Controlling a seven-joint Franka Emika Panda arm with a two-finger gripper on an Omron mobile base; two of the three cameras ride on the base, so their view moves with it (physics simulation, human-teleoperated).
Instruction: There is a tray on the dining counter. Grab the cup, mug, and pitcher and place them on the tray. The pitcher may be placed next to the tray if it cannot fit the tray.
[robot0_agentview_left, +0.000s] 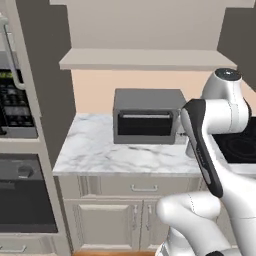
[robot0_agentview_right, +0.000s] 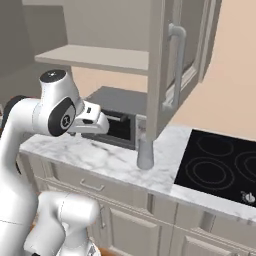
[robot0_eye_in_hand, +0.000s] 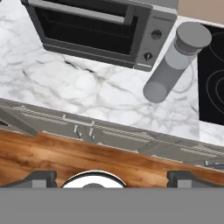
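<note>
Gripper (robot0_eye_in_hand: 112, 177) hanging wide open w/ nothing in it, over the floor in front of the counter (robot0_eye_in_hand: 87, 92); pitcher (robot0_eye_in_hand: 173, 61) standing btwn toaster oven (robot0_eye_in_hand: 96, 26) & cooktop (robot0_eye_in_hand: 212, 74).

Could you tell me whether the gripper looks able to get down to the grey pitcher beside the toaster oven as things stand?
Probably yes. The gripper is open and looks down at the pitcher, which stands upright on the marble counter between the toaster oven and the cooktop, with nothing above it.

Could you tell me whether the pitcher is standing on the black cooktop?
No, the pitcher stands on the marble counter, between the toaster oven and the cooktop.
</note>
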